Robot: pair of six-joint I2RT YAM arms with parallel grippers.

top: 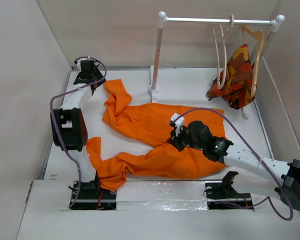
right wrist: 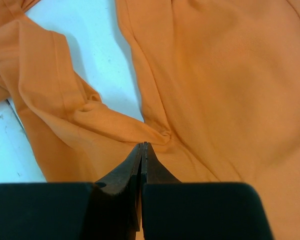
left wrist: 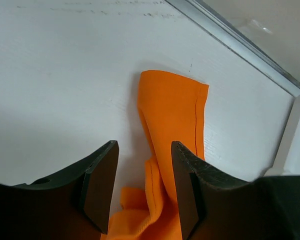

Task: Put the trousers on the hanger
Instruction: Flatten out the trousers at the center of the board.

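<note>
From above, the trousers [top: 155, 135] lie spread across the white worktop [top: 190, 90]. One leg runs toward the far left corner and the other doubles back along the near edge. The left arm [top: 72, 107] reaches to that far left corner, just beside the end of the far leg. The right arm [top: 240, 156] stretches in from the near right, its end lying over the cloth where the two legs meet. The state of either arm's jaws cannot be told from this height. At the far right, the hanger [top: 221, 55] hangs from a rail [top: 217, 21], well apart from the trousers. Beside it, a darker wooden hanger [top: 257, 50] carries a patterned garment [top: 237, 77].

In the left wrist view, the left arm's jaws stand apart, the two dark fingers [left wrist: 100, 190] holding nothing. The hemmed end of a trouser leg [left wrist: 172, 115] lies flat on the worktop and shows in the gap between them.

In the right wrist view, the right arm's jaws are pressed together with no gap. The orange cloth [right wrist: 215, 90] lies below their tips, unpinched where the legs join.
</note>
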